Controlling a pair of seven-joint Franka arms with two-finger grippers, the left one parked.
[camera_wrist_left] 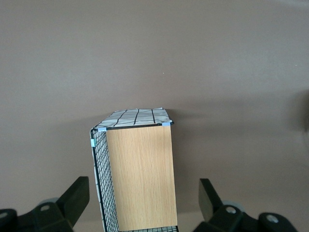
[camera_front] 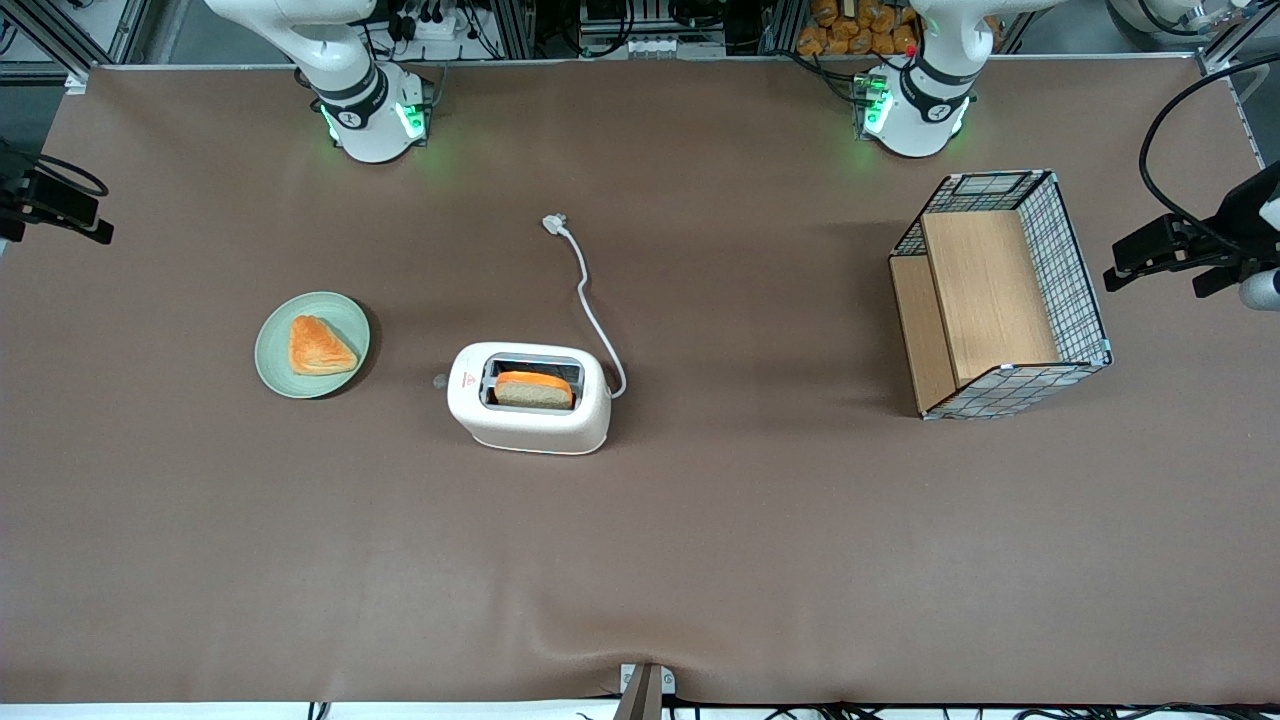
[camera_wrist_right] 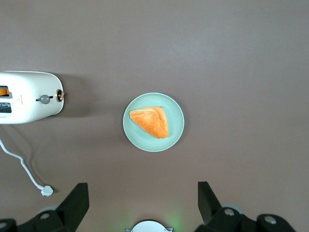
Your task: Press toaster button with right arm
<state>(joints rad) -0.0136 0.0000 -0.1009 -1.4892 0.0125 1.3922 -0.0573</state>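
The cream-white toaster (camera_front: 530, 420) stands mid-table with a slice of bread (camera_front: 535, 390) in one slot. Its white cord (camera_front: 590, 310) runs away from the front camera to a loose plug. The small grey toaster button (camera_front: 439, 380) juts from the narrow end that faces the working arm's end of the table. The right wrist view shows the toaster (camera_wrist_right: 29, 96) and the button (camera_wrist_right: 45, 99) on its end face. My right gripper (camera_wrist_right: 143, 185) hangs high above the table, over the plate and well apart from the toaster. It is open and empty.
A pale green plate (camera_front: 345, 312) with a triangular pastry (camera_front: 318, 346) lies beside the toaster's button end; it also shows in the right wrist view (camera_wrist_right: 176, 130). A wire basket (camera_front: 1075, 270) with wooden panels lies toward the parked arm's end.
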